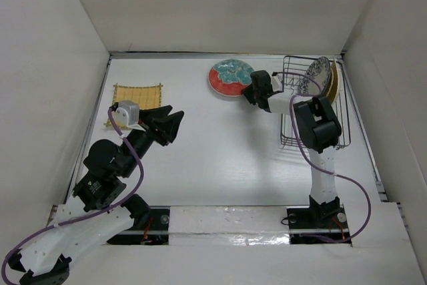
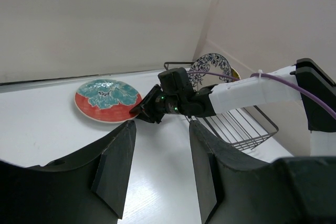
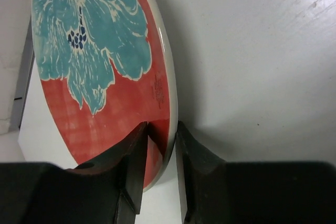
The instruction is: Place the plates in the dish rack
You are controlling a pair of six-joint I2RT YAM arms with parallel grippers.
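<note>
The left gripper (image 1: pixel 175 123) is hanging part open, gripping nothing, just right of a yellow plate (image 1: pixel 137 95). The right gripper (image 3: pixel 161 150) is pinching the red-rimmed plate (image 1: pixel 229 76) by its rim, left of the dish rack (image 1: pixel 293 71).

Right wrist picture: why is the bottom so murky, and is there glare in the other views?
Right wrist view: the dark fingers sit very close to the lens and blur, while the red plate stays fairly sharp and throws a soft shadow on the table. Top view: the glossy strip at the near edge shows speckled glare. Left wrist view: no glare, near fingers soft.
</note>
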